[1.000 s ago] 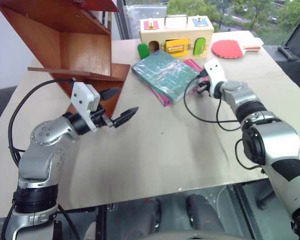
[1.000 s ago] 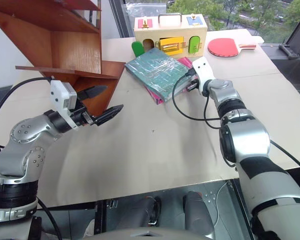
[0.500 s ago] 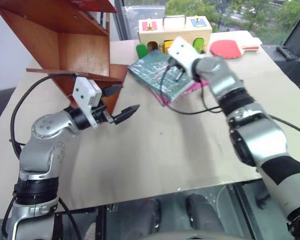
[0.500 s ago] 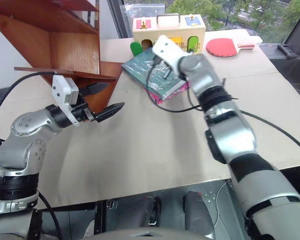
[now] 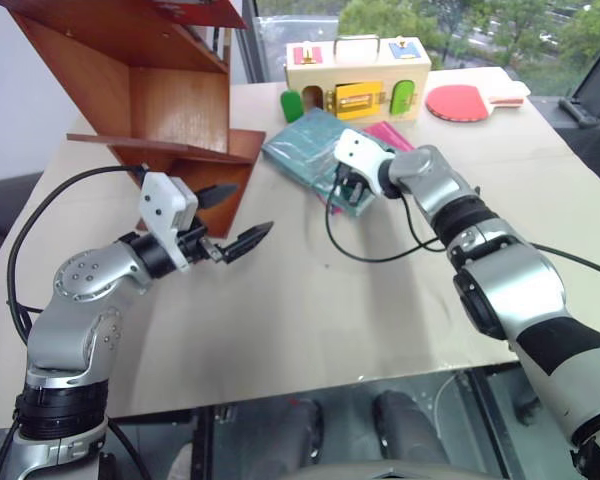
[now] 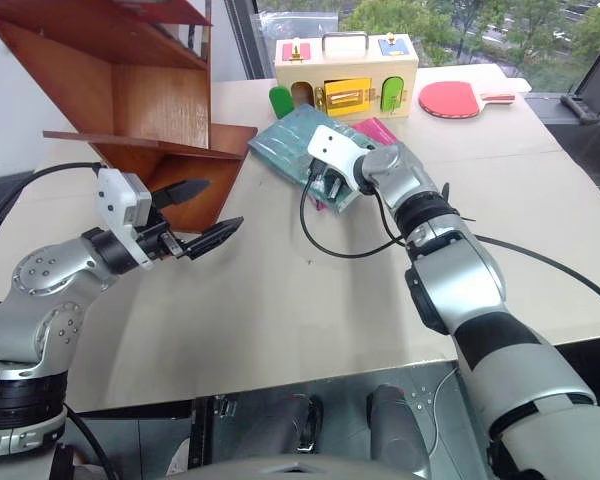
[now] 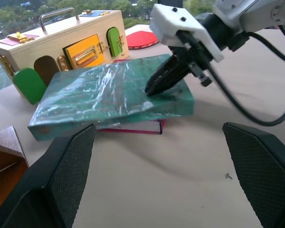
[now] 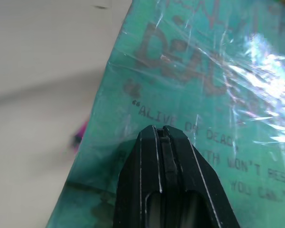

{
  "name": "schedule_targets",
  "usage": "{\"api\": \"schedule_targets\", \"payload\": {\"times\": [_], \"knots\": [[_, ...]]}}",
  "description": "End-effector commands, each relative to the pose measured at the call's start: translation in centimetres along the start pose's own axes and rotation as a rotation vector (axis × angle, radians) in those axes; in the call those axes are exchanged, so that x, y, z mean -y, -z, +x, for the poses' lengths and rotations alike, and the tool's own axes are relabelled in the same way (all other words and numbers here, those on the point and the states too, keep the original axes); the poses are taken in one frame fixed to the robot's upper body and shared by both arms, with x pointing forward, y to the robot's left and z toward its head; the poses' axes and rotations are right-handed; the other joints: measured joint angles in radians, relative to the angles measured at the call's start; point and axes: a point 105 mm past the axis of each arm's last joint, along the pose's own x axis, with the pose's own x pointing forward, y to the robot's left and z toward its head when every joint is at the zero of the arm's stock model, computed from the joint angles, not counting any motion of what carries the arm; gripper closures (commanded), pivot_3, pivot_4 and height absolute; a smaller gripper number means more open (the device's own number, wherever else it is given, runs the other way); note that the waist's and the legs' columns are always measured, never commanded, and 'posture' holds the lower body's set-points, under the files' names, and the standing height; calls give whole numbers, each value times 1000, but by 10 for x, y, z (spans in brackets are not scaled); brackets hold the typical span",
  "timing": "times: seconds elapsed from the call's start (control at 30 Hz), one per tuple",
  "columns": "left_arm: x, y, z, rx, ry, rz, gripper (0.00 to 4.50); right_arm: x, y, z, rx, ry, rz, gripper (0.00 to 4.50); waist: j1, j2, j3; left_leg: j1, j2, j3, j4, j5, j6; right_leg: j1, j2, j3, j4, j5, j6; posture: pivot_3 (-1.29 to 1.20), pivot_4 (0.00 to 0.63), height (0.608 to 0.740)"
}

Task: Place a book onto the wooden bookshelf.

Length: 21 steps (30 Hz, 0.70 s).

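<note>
The teal-green book (image 5: 320, 145) lies flat on the pale table (image 5: 310, 300), wrapped in shiny plastic, and it rests on top of a smaller pink book (image 5: 388, 135) whose edge sticks out from under it. Just behind the two books stands a pale wooden box (image 5: 353, 76) with coloured doors and a metal handle, and off to the right of that box lies a red table-tennis paddle (image 5: 460, 101). The right gripper (image 7: 154, 88) has its two black fingers pressed together into a single point, and that point sits down on the book's cover near the corner closest to the robot; it pinches nothing. A black cable loops from that wrist onto the table. The left gripper (image 5: 230, 215) hangs above the table well to the left of the book, its fingers spread wide and empty, aimed across toward the books. Right behind the left gripper rises the wooden bookshelf (image 5: 140, 90), reddish-brown with slanted boards, standing on the left part of the table; the book lies near its lower right corner but apart from it
</note>
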Motion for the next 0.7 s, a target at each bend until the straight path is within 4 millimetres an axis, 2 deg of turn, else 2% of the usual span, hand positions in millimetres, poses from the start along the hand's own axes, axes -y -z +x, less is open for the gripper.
{"api": "schedule_targets", "payload": {"times": [0.03,0.2,0.37,0.5,0.57,0.7], "knots": [[-1,-12,4,41,20,21,0,1,-9,-5,60,-10,55,4405,0,0,0,0,0,0,0,0,0,0,0,0,0,0,0,0,150,740],[-6,-17,16,54,56,9,0,29,-56,-35,282,120,144,4405,1,0,1,-4,0,0,0,0,0,-3,-1,1,1,0,0,0,150,740],[-3,-14,23,34,136,-19,0,34,-83,-69,426,185,175,4405,3,0,1,-5,0,0,0,0,0,-4,-1,0,0,0,0,0,150,740],[-1,-13,30,40,168,-39,0,31,-77,-79,404,248,154,4405,10,0,1,-5,0,0,0,0,0,-4,-1,0,0,0,0,0,150,740],[0,-13,34,48,176,-54,0,37,-65,-72,342,294,189,4405,15,0,1,-5,0,1,0,0,0,-4,-1,0,0,0,0,0,150,740],[4,-11,39,52,191,-59,0,53,-45,-44,220,380,253,4405,11,0,1,-5,0,2,1,0,0,-4,-2,2,1,0,0,0,150,740]]}}
